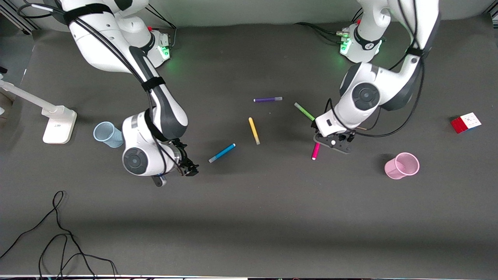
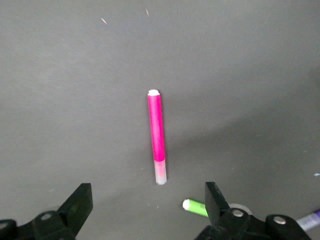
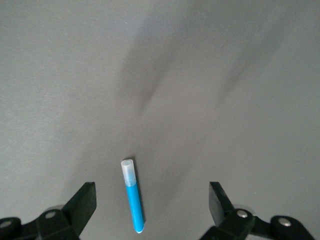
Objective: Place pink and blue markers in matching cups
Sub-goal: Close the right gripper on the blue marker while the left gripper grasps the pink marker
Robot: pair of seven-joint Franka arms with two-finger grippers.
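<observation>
— While my left gripper [image 2: 145,210] hangs over the cap end of the pink marker [image 1: 315,151], where are its fingers [image 2: 77,205]?
— Spread wide, touching nothing. The pink marker lies flat on the surface [image 1: 249,217], about midway between the robots' edge and the camera's edge, and the pink cup [image 1: 402,165] stands upright toward my left arm's end.
— And my right gripper [image 3: 150,210]?
— Also apart and empty, over the surface just beside the blue marker [image 1: 221,153], which lies flat near the middle. The blue cup [image 1: 108,134] stands toward my right arm's end.
</observation>
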